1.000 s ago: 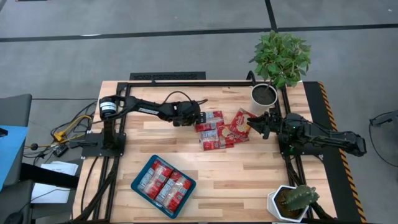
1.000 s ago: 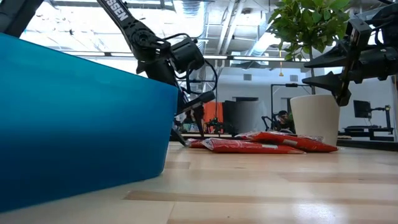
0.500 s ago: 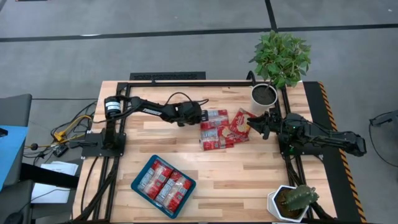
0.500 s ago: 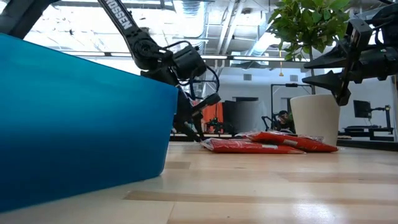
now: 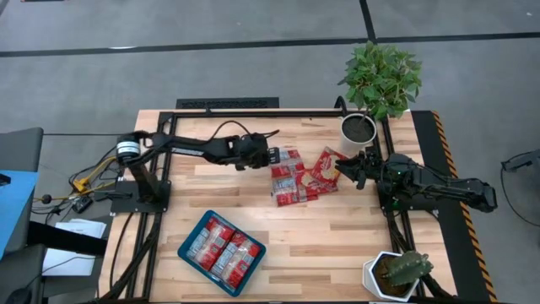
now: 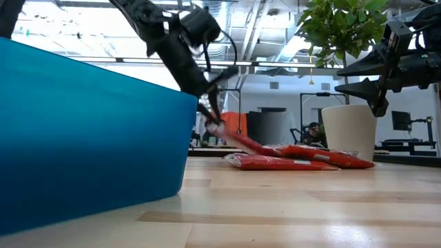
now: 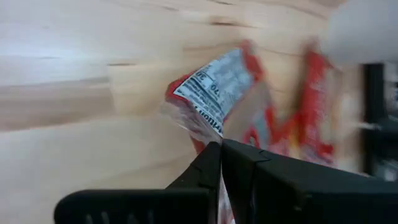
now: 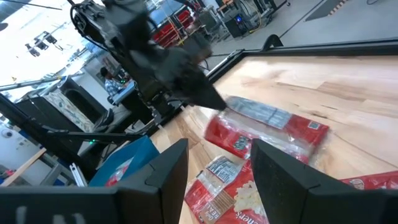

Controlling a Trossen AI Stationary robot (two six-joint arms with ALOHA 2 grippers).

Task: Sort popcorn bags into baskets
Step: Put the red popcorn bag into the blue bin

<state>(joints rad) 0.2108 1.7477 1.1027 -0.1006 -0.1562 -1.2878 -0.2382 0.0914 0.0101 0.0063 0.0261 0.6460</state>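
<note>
The wooden worktop (image 5: 337,228) carries a black frame along its edges, and both dark arms reach in over it from opposite sides. A leafy plant in a white pot (image 5: 359,128) stands at the far right corner, and a smaller pot with a cactus (image 5: 395,272) sits at the near right corner.

The blue tray (image 5: 221,241) lies at an angle near the front edge on the left half, well apart from both arms. Several red popcorn bags (image 5: 222,245) lie flat inside it, side by side. In the low view its blue wall (image 6: 89,138) fills the left of the picture.

A loose heap of popcorn bags (image 5: 299,177) lies in the middle of the worktop, between the two arms, the packets overlapping one another.

The left arm stretches from its base at the left edge across to the heap's left end. The left claw (image 5: 272,154) is pressed together on the edge of one popcorn bag (image 6: 238,141); the low view shows that packet tilted, its pinched end raised off the wood and its far end resting on the heap. The left wrist view shows the two dark fingers (image 7: 205,177) closed with the packet's edge between them.

The right claw (image 5: 344,168) hovers at the heap's right end, above the packets, its fingers (image 8: 273,168) spread and holding nothing.
</note>
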